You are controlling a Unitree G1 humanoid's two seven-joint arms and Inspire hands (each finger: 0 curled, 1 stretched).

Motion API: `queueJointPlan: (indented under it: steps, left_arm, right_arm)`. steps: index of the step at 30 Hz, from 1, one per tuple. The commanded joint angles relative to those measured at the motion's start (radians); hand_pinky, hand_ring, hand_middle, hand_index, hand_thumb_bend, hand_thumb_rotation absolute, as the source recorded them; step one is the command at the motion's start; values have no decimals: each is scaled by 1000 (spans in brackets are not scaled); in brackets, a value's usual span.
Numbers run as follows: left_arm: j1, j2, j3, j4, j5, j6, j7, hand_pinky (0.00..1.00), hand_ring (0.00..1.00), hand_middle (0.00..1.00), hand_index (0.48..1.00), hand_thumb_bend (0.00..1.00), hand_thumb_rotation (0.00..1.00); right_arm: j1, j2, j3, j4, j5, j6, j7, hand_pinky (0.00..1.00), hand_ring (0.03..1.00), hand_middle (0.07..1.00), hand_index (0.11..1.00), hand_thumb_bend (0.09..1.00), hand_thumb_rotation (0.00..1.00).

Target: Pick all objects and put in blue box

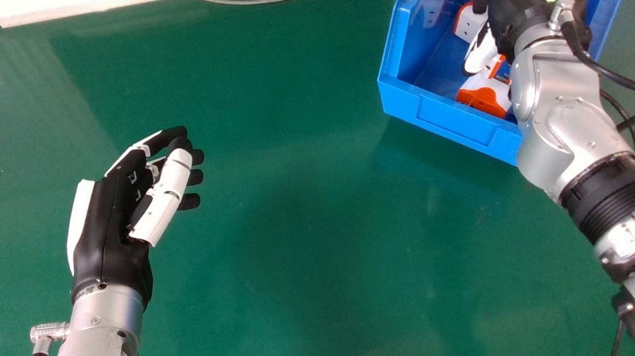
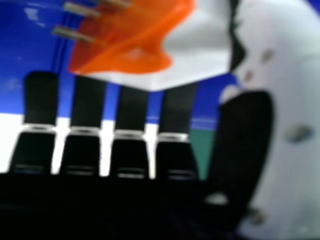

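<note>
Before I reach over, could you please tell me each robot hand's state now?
Left robot hand: nearly closed, empty.
Right robot hand: open, at the blue box.

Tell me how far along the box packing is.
It looks well advanced. Done: white-and-orange electrical pieces already lie in the blue box. In hand: nothing clearly gripped; the right robot hand is at the box with its fingers straight, and the left robot hand holds nothing over the table. Left: probably just withdrawing the right; whether more pieces wait out of view, I can't tell.

Smooth, glossy plastic blue box [image 1: 450,123]
</note>
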State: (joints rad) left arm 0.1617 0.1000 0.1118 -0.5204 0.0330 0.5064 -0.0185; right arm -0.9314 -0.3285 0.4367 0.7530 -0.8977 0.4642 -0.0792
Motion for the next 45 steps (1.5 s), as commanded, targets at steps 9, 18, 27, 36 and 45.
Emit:
queueJointPlan:
  steps: [9, 18, 27, 36, 45]
  left_arm:
    - [-3, 7, 2, -25, 1, 0, 0, 651, 709, 720, 773, 317, 578]
    - [-7, 4, 1, -25, 0, 4, 2, 651, 709, 720, 773, 317, 577]
    - [-10, 3, -6, -20, 3, 1, 4, 650, 708, 720, 773, 317, 577]
    - [-10, -1, -15, -14, 8, -7, 8, 650, 708, 719, 773, 324, 578]
    - [-20, 9, -4, 12, 6, -24, 3, 650, 709, 719, 777, 333, 583]
  right_arm:
    - [-35, -31, 23, -23, -18, -15, -34, 763, 986, 994, 957, 570, 0]
    - [-38, -33, 31, -18, -10, -16, -29, 781, 999, 1000, 962, 561, 0]
    - [-38, -29, 26, -23, -5, -19, -35, 771, 1000, 1000, 961, 556, 0]
    - [13, -22, 8, -174, 0, 37, 9, 804, 1000, 1000, 949, 624, 0]
    - [370, 51, -98, -755, 36, 102, 0, 849, 1000, 1000, 976, 470, 0]
